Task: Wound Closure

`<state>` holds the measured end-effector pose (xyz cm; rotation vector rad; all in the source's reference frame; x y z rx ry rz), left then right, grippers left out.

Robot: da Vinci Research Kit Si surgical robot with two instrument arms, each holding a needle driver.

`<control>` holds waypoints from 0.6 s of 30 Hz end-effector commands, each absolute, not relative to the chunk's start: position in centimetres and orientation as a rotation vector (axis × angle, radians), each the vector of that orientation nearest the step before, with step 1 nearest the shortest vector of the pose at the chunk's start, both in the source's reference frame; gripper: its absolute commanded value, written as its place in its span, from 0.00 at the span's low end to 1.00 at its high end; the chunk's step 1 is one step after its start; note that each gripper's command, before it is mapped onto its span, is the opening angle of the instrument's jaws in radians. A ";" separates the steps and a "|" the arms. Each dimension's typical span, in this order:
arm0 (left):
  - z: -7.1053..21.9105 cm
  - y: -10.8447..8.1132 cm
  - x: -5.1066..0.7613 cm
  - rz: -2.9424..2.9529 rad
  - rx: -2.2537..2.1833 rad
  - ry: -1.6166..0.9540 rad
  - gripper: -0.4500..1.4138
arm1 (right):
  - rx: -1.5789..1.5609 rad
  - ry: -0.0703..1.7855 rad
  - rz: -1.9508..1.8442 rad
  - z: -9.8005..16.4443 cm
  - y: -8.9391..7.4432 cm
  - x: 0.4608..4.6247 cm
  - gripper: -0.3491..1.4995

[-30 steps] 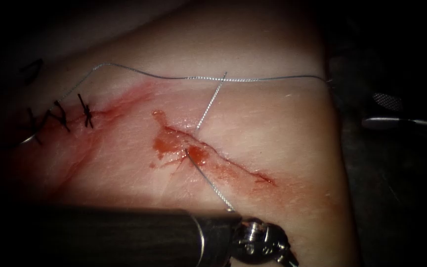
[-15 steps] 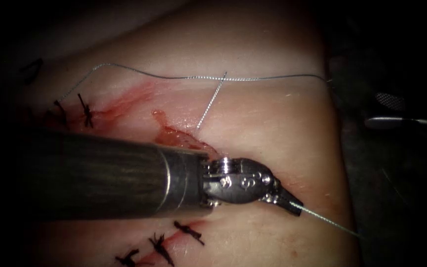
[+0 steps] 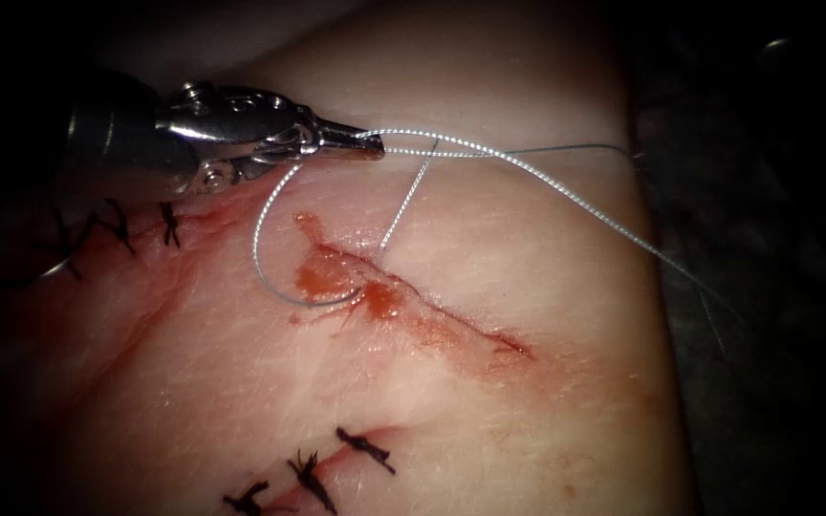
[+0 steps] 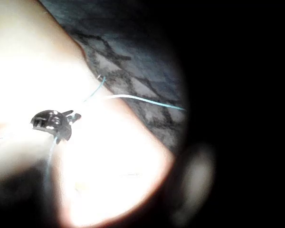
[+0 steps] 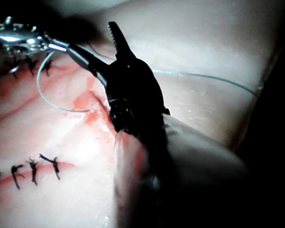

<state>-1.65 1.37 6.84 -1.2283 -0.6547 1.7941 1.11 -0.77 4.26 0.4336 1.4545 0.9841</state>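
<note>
Compared with half a second before, the left gripper [image 3: 367,143] is found in another place. Then it lay across the middle of the tissue [image 3: 547,382], with its tip to the right of the cut [image 3: 432,320] and the thread [image 3: 258,250] drawn out toward the lower right. Now it is seen at the upper left, above and to the left of the cut, and the lower row of dark stitches [image 3: 365,449] is uncovered.

The jaws of the left gripper are closed on the thread, close to their tip. From the jaws one part of the thread is led down in a wide open loop on the left side of the cut, and it is ended in the red fluid [image 3: 332,279] at the cut. Another part is carried from the jaws to the right, over the tissue and past its right edge. A further strand is seen to rise from the upper edge of the cut and to cross the thread just right of the jaws.

In the right wrist view, the right gripper [image 5: 92,38] is shown with its jaws wide apart, and nothing is held between them.

A small bright arc [image 3: 53,272] is seen beside the dark stitches at the far left. Whether this is the needle cannot be told.
</note>
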 end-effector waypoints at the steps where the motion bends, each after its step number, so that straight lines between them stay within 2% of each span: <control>1: 6.9 1.4 -1.67 1.749 -1.261 -0.660 0.00 | 0.511 1.456 0.965 4.2 -0.9 1.36 0.52; 5: 6.8 1.5 -1.55 1.669 -1.303 -0.678 0.00 | 0.594 1.412 0.917 4.2 -1.2 1.62 0.43; 9: 6.8 1.4 -1.47 1.708 -1.324 -0.773 0.00 | 0.630 1.356 0.853 4.3 -1.4 1.76 0.43; 18: 6.7 1.2 -1.27 1.835 -1.247 -0.793 0.00 | 0.514 1.180 0.775 4.8 -1.3 1.53 0.44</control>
